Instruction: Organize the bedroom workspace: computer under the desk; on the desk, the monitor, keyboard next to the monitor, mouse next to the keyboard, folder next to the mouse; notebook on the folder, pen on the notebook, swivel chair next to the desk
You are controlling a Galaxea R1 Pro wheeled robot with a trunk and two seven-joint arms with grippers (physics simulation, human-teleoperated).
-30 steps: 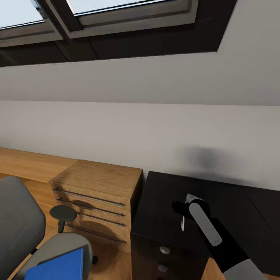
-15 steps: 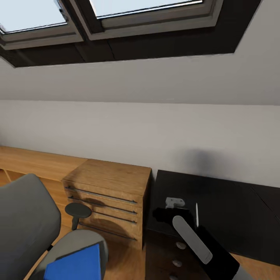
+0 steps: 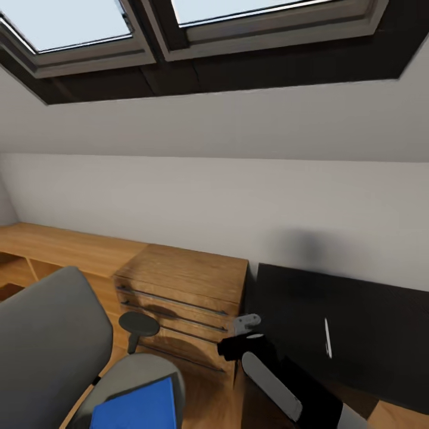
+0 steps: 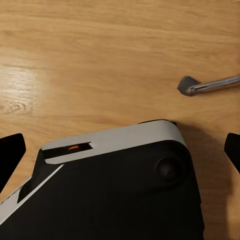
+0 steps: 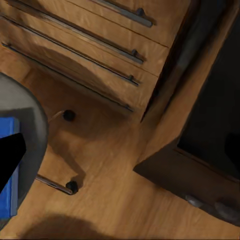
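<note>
Black bench (image 3: 357, 316) at right of head view, against white wall (image 3: 214, 202), with pen (image 3: 327, 338) lying on its top, well apart from everything else listed. Light wooden drawer chest (image 3: 185, 286) just beside bench on its left, four long dark bar handles on the front; low wooden shelf (image 3: 53, 244) running on along the wall beyond it. Dark-framed skylight (image 3: 179, 36) overhead in the sloped ceiling. Swivel chair (image 3: 47, 351) at lower left, grey backrest nearest the camera, round black armrest pad (image 3: 139, 325) between seat and chest. Folder (image 3: 140, 408), bright blue, flat on the chair seat, partly cut by the lower edge of the view. Right arm (image 3: 280, 381), black with a pale grey panel, reaching up from below over the gap between chest and bench; right jaws at its tip, above the floor in front of the chest's corner. Right wrist view: dark fingertips (image 5: 10, 155) at opposite edges, right jaws spread wide with nothing between; below them wooden floor (image 5: 110, 165), chest front (image 5: 100, 45), chair seat edge (image 5: 27, 115) bearing folder corner (image 5: 6, 195), chrome chair leg with caster (image 5: 70, 186), and bench drawer unit (image 5: 200, 165) with round knobs. Left wrist view: fingertips (image 4: 11, 152) at both edges, left jaws likewise spread and empty, hanging over the robot's own black-and-white base (image 4: 120, 180) and plank floor (image 4: 100, 50), with one chrome chair leg (image 4: 210, 85) nearby.
</note>
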